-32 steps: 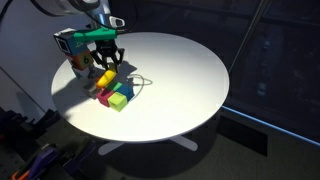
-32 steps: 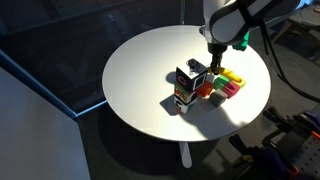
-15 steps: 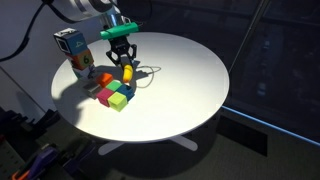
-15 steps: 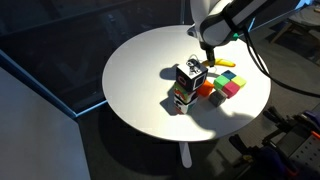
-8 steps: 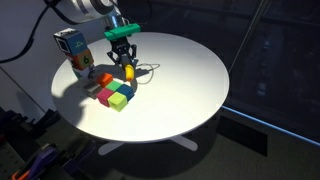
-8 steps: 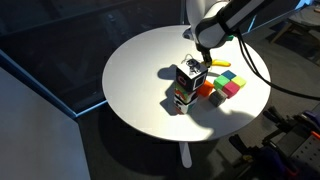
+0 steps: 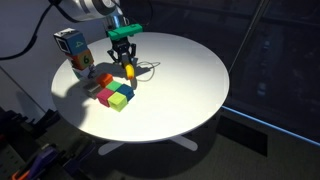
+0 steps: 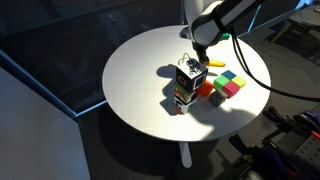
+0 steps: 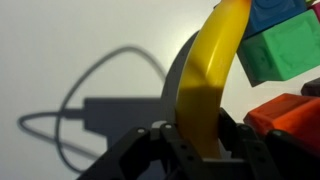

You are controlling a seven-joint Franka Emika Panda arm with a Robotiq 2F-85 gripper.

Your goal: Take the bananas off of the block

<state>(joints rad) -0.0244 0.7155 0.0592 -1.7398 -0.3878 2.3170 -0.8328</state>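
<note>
1. Wrist view: your gripper (image 9: 205, 140) is pinching the glossy yellow curved plastic toy bananas (image 9: 207, 80), with a dark finger (image 9: 160, 150) on each side of the fruit's near end.
2. In that view the bananas' far end reaches up beside the cluster of coloured plastic cubes (image 9: 283, 50). It lies close to the green cube, and you cannot tell from this angle whether it touches it.
3. In both exterior views the bananas (image 7: 129, 71) (image 8: 215, 63) hang from the gripper (image 7: 125, 58) (image 8: 197, 57) just beside the cluster (image 7: 112, 93) (image 8: 226, 86), not on top of it. They sit low over the white round table (image 7: 190, 80). Whether the lower tip touches the tabletop is too small to tell.
4. Judged from this, the bananas are off the block and you are at the set-down step.
5. Your next move should bring the bananas down onto bare tabletop away from the cluster. Then spread the fingers and pull straight up.
6. Watch the far end of the bananas. A sideways drift toward the cluster could nudge the green cube.
</note>
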